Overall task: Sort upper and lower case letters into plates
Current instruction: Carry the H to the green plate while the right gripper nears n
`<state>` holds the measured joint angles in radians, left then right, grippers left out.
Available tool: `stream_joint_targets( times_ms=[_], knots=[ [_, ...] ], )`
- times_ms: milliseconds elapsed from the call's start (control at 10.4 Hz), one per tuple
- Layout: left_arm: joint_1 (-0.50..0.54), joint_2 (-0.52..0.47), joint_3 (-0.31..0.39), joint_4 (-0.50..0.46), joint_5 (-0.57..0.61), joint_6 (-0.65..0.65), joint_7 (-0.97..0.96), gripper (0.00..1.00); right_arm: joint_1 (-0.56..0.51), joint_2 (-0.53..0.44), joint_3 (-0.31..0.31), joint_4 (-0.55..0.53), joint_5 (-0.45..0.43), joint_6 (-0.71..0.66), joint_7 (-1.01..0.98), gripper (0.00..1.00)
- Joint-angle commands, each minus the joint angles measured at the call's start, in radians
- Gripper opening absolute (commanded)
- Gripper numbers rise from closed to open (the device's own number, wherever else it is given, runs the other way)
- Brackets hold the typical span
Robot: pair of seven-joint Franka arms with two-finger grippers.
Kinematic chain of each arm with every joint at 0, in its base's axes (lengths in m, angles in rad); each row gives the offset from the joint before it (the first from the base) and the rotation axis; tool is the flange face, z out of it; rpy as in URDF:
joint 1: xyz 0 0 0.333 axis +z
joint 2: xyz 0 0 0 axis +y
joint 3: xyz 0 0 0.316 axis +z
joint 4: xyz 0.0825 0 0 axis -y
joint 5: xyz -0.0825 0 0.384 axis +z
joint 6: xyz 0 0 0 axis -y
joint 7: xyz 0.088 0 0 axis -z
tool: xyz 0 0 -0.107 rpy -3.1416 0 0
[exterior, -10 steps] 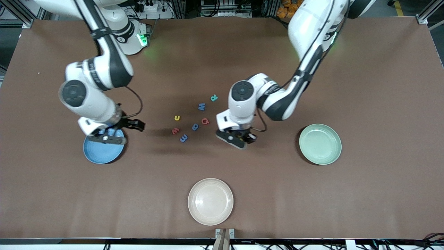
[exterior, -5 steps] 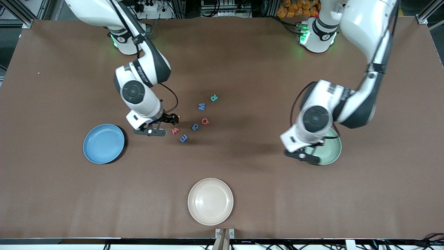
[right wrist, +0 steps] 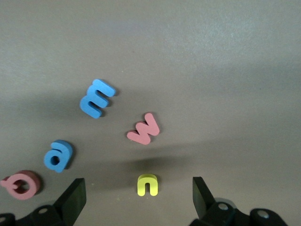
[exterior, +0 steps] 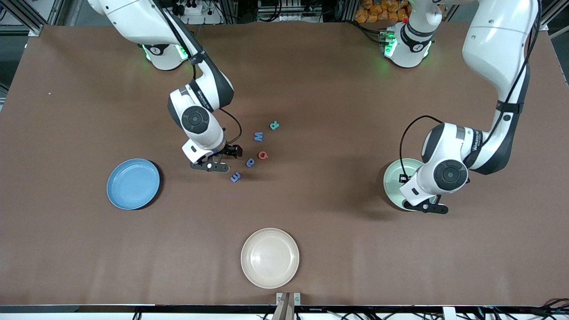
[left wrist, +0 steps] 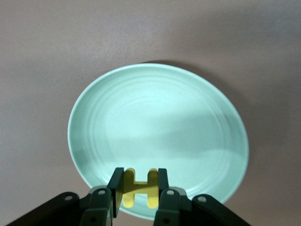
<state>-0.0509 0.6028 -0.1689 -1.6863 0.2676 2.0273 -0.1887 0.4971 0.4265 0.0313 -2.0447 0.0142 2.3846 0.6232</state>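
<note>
My left gripper [left wrist: 140, 176] is shut on a yellow letter H [left wrist: 140, 187], holding it over the edge of the pale mint green plate [left wrist: 155, 122]. In the front view that gripper [exterior: 422, 205] is at the mint plate [exterior: 394, 177]. My right gripper [right wrist: 137, 195] is open just above the table, its fingers on either side of a yellow n [right wrist: 147, 184]. Beside it lie a red w [right wrist: 143, 128], a blue m [right wrist: 96, 98], a blue a [right wrist: 59, 155] and a red Q [right wrist: 21, 183]. The blue plate [exterior: 133, 183] is empty.
A teal R [exterior: 274, 125] and a blue W [exterior: 258, 136] lie farther from the front camera than the other letters. A cream-white plate [exterior: 270, 258] sits near the table's front edge.
The right arm swung from over the blue plate to the cluster of letters. The left arm swung from beside the letters to the mint plate, its gripper staying shut.
</note>
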Motion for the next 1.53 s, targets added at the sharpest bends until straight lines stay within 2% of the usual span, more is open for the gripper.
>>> stream_joint_targets(
  times_ms=[0, 96, 287, 478, 670, 1053, 1435],
  knots=[
    [0.009, 0.006, -0.009, 0.002, -0.024, 0.013, 0.005, 0.52, 0.004, -0.02, -0.002, -0.083, 0.006, 0.086, -0.017, 1.0],
    [0.022, 0.003, -0.011, 0.003, -0.024, 0.013, 0.003, 1.0, 0.004, -0.022, -0.002, -0.107, 0.006, 0.119, -0.017, 1.0],
    [0.017, -0.021, -0.011, 0.014, -0.027, 0.01, 0.0, 1.0, 0.021, -0.022, -0.002, -0.13, 0.006, 0.137, -0.007, 1.0],
    [0.01, -0.093, -0.012, 0.017, -0.031, -0.031, -0.002, 1.0, 0.032, -0.022, -0.001, -0.173, 0.007, 0.217, 0.004, 1.0],
    [0.011, -0.179, -0.05, 0.016, -0.044, -0.097, -0.006, 1.0, 0.034, -0.022, -0.001, -0.18, 0.007, 0.232, 0.006, 1.0],
    [0.016, -0.268, -0.2, 0.01, -0.108, -0.212, -0.205, 1.0, 0.037, -0.014, -0.001, -0.181, 0.007, 0.239, 0.015, 1.0],
    [-0.007, -0.244, -0.389, -0.006, -0.113, -0.223, -0.527, 1.0, 0.038, -0.005, -0.001, -0.181, 0.007, 0.24, 0.058, 1.0]
  ],
)
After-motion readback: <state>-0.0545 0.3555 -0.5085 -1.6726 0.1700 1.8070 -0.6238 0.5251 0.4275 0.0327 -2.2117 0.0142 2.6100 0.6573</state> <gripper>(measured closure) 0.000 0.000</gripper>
